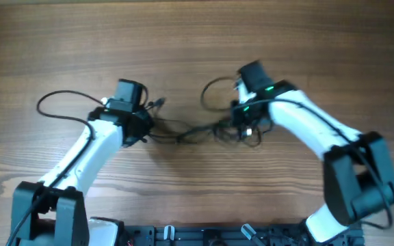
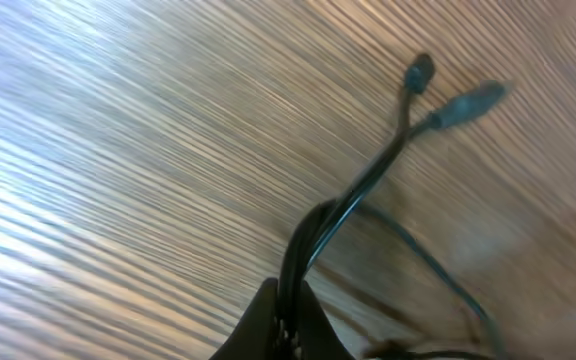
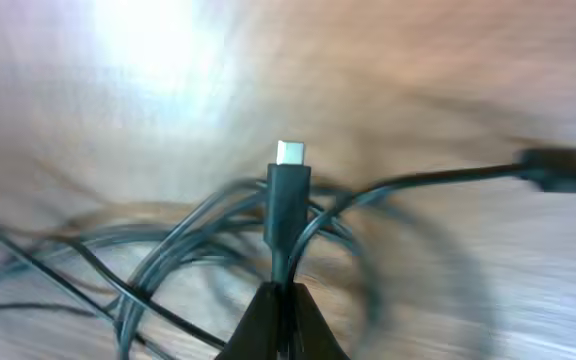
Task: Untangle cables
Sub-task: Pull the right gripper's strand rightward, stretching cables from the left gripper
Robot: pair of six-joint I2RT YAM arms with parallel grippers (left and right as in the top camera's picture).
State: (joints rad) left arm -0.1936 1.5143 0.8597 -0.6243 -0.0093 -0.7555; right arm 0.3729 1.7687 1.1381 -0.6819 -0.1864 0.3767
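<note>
Black cables (image 1: 190, 132) stretched left-right, left claw (image 2: 288, 325) and right claw (image 3: 286, 308) both pinching them

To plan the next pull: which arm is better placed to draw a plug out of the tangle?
Probably right: the right gripper pinches one cable just behind a silver-tipped plug, over the coils. The left gripper clamps two strands.

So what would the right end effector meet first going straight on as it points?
Likely the wooden table: ahead of the right end effector lie only its gripped plug and loose cables; depth unclear.
</note>
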